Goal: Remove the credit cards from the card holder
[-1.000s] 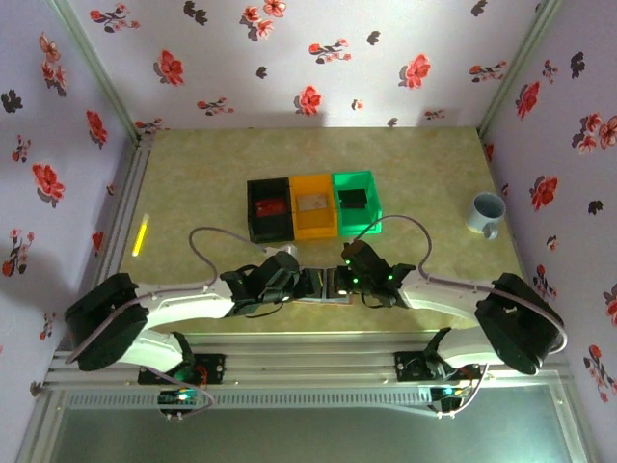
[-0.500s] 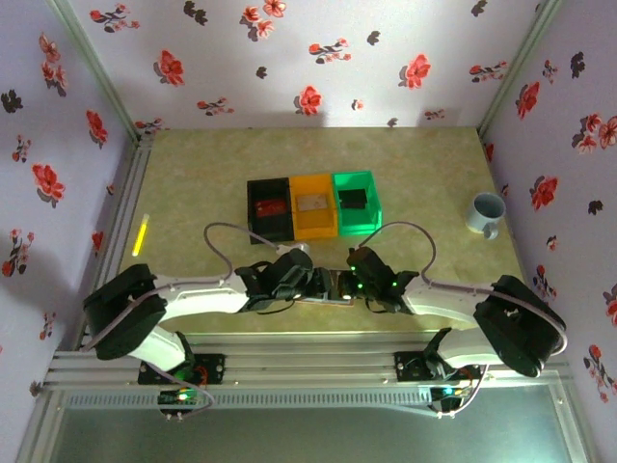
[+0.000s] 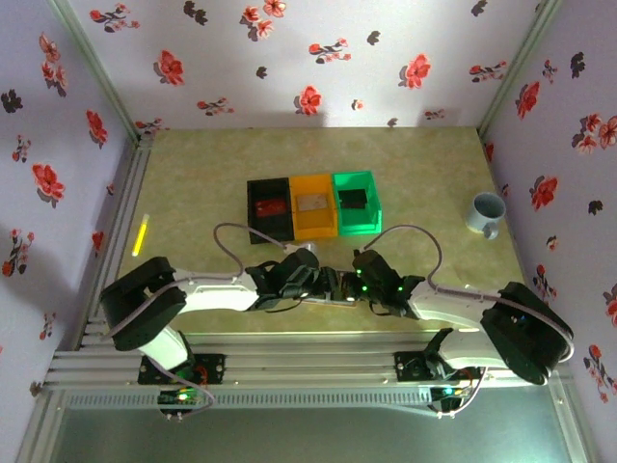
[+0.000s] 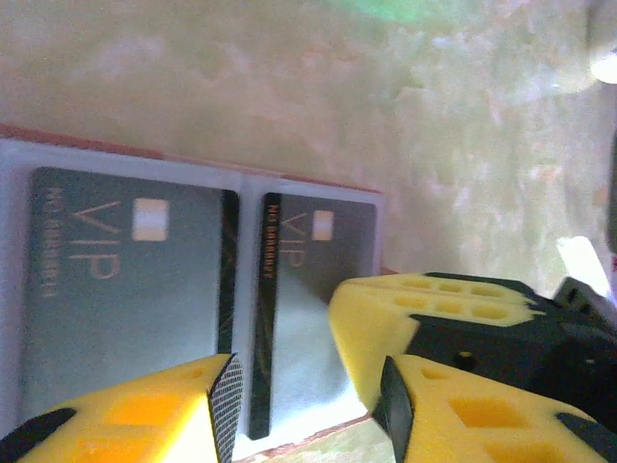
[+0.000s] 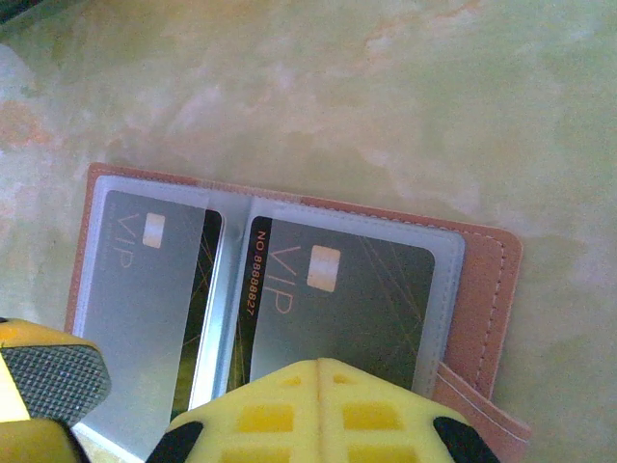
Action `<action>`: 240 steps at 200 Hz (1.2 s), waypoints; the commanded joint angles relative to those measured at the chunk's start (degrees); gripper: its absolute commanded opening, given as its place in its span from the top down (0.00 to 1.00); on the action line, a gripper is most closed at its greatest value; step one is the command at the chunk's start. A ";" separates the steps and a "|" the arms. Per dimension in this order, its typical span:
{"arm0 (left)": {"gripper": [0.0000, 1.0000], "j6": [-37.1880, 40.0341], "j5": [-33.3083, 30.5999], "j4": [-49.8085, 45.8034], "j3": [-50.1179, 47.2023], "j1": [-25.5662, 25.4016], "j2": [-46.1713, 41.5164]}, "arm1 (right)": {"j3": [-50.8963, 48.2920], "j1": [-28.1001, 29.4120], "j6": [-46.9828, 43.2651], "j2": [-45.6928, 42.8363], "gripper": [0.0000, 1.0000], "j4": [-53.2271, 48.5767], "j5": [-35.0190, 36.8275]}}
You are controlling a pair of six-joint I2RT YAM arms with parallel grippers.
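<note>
The card holder lies open near the table's front edge, pinkish-brown rim around pale clear sleeves. Two dark VIP credit cards sit in the sleeves, one on the left and one on the right. My right gripper is shut, its yellow tips resting on the right card's sleeve. My left gripper is open over the holder's near edge, with the black edge of one card between its fingers, untouched. From above, both grippers meet over the holder.
Behind the holder stand a black bin, an orange bin and a green bin, each with something inside. A pale mug sits at the right. A yellow-green stick lies at the left edge.
My left arm has reached further right, bringing its gripper onto the card holder, and its jaws have narrowed a little. The right gripper stays shut on the holder.
</note>
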 commanded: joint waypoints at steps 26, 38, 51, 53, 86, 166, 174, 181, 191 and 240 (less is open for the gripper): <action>0.60 -1.07 3.46 14.33 -3.03 -0.48 3.72 | -2.04 -0.66 -0.06 -0.42 1.00 0.56 -0.24; 0.60 -1.36 3.67 16.21 -3.56 -0.56 4.26 | -2.16 -0.81 -0.06 -0.57 1.00 0.63 -0.24; 0.60 -1.55 3.73 16.89 -3.65 -0.56 4.87 | -2.38 -0.85 -0.06 -0.91 1.00 0.66 -0.23; 0.60 -1.55 3.79 16.87 -3.63 -0.56 4.92 | -2.38 -0.94 -0.06 -0.95 1.00 0.66 -0.24; 0.60 -2.56 3.76 18.12 -4.21 -0.56 6.96 | -2.51 -1.08 -0.35 -2.13 1.00 0.13 -0.25; 0.62 -4.37 3.30 16.17 -4.72 -0.56 9.90 | -1.19 -1.11 -2.41 -11.33 0.96 -7.56 -0.39; 0.62 -4.50 3.28 16.13 -4.78 -0.61 10.02 | -1.44 -1.10 -2.43 -12.73 0.95 -8.24 0.20; 0.62 -4.63 3.28 15.91 -4.87 -0.56 10.07 | -1.71 -1.15 -2.43 -13.81 0.95 -8.84 0.69; 0.62 -4.70 3.25 15.89 -4.97 -0.56 10.07 | -2.11 -1.13 -2.35 -14.95 0.94 -9.32 1.07; 0.63 -4.21 3.18 15.05 -5.10 -0.67 9.94 | -4.75 -1.14 -1.17 -15.73 0.96 -8.78 0.81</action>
